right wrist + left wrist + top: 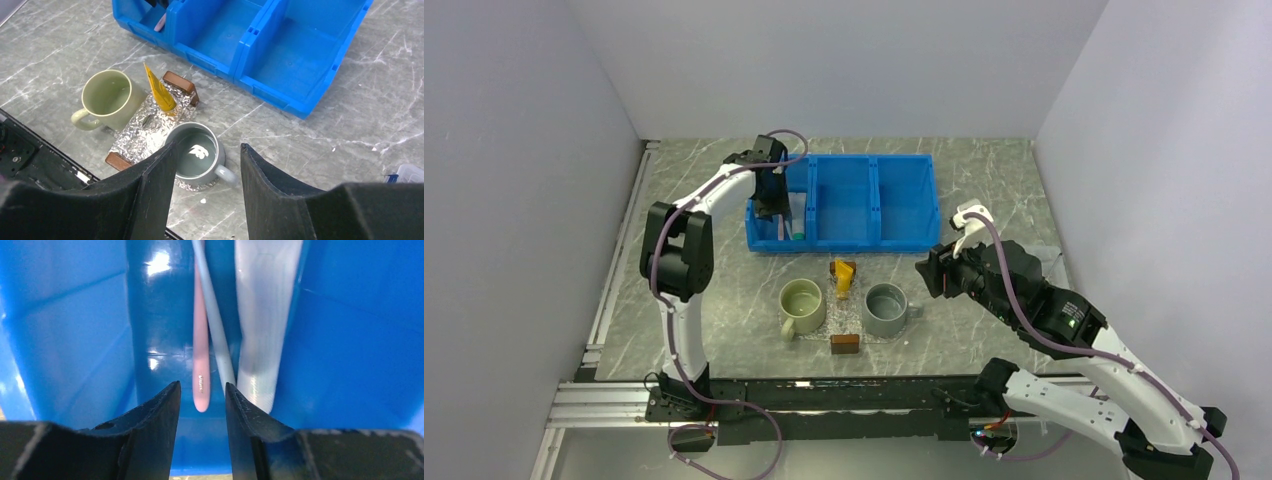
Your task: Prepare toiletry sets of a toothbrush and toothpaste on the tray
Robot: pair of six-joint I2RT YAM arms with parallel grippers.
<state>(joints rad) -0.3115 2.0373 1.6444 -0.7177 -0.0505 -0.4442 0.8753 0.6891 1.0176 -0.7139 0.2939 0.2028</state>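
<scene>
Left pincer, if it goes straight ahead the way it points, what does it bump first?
Probably the pink toothbrush: its rounded end lies ahead, between the fingers of the left pincer, inside the blue bin. Depth is hard to judge.

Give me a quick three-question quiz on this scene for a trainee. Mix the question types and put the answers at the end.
1. True or false: the yellow-orange squeeze tube is on the glittery clear tray.
2. In the top view, which compartment of the blue three-compartment bin is the left gripper reaching into? A left, B middle, C right.
3. What colour is the flat squeeze tube lying beside the pink toothbrush and the pale blue toothbrush?
Key: 1 true; 2 A; 3 white.
</scene>
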